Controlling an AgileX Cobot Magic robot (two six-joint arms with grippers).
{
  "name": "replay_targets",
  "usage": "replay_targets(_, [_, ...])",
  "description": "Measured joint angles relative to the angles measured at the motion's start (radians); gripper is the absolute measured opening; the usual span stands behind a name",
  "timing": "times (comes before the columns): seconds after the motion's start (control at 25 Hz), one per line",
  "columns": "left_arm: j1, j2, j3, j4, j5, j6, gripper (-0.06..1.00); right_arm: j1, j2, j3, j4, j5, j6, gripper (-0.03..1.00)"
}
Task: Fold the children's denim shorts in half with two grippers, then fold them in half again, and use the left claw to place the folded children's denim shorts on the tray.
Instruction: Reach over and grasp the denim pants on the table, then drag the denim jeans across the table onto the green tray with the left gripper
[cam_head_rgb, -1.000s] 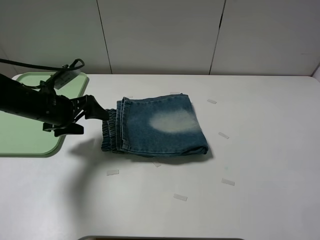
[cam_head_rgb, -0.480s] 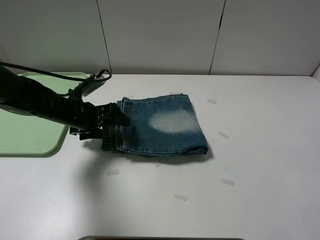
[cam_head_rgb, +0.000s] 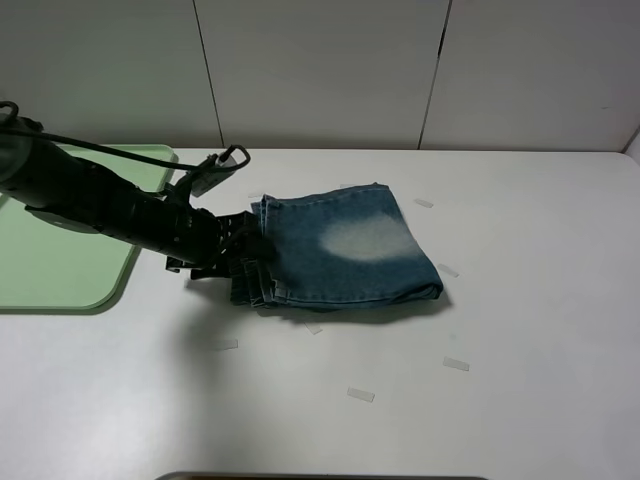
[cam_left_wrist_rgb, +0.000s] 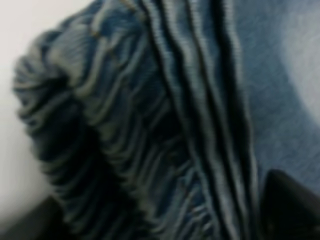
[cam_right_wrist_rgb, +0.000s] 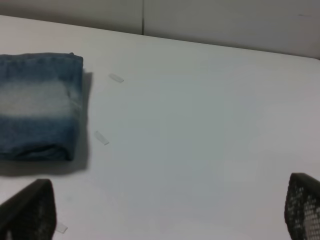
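The children's denim shorts (cam_head_rgb: 345, 250) lie folded into a thick rectangle at the table's middle, with a pale bleached patch on top. The ruched waistband edge points left. My left claw (cam_head_rgb: 245, 258) is low at that edge, pressed into the stacked layers. In the left wrist view the waistband (cam_left_wrist_rgb: 125, 130) fills the frame between the two black fingertips (cam_left_wrist_rgb: 290, 205), which stand wide apart. The light-green tray (cam_head_rgb: 60, 260) lies at the far left. My right gripper (cam_right_wrist_rgb: 165, 212) is open and empty, well to the right of the shorts (cam_right_wrist_rgb: 37, 105), and is out of the exterior view.
Several small white tape strips (cam_head_rgb: 456, 364) are stuck on the white table around the shorts. The table's front edge (cam_head_rgb: 320, 474) is near the bottom. A white panelled wall (cam_head_rgb: 320, 70) stands behind the table.
My left arm moved right from beside the tray into the waistband edge. The shorts slid to the right and turned slightly.
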Motion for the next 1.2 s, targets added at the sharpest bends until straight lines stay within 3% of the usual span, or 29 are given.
replay_targets(0.12, [0.000, 0.005, 0.000, 0.000, -0.004, -0.010, 0.34, 0.000, 0.000, 0.000, 0.000, 0.000, 0.000, 0.69])
replay_targets(0.24, [0.000, 0.005, 0.000, 0.000, -0.003, -0.038, 0.18, 0.000, 0.000, 0.000, 0.000, 0.000, 0.000, 0.69])
replay_targets(0.4, [0.000, 0.005, -0.002, 0.041, -0.011, -0.090, 0.18, 0.000, 0.000, 0.000, 0.000, 0.000, 0.000, 0.69])
replay_targets(0.52, [0.000, 0.004, -0.026, 0.150, -0.016, -0.177, 0.18, 0.000, 0.000, 0.000, 0.000, 0.000, 0.000, 0.69])
replay_targets(0.6, [0.002, 0.001, -0.054, 0.262, -0.017, -0.276, 0.18, 0.000, 0.000, 0.000, 0.000, 0.000, 0.000, 0.69])
replay_targets(0.76, [0.003, -0.016, -0.127, 0.591, -0.019, -0.540, 0.17, 0.000, 0.000, 0.000, 0.000, 0.000, 0.000, 0.69])
replay_targets(1.0, [0.012, -0.066, -0.258, 1.221, -0.026, -1.008, 0.17, 0.000, 0.000, 0.000, 0.000, 0.000, 0.000, 0.69])
replay_targets(1.2, [0.014, -0.100, -0.341, 1.618, 0.038, -1.265, 0.16, 0.000, 0.000, 0.000, 0.000, 0.000, 0.000, 0.69])
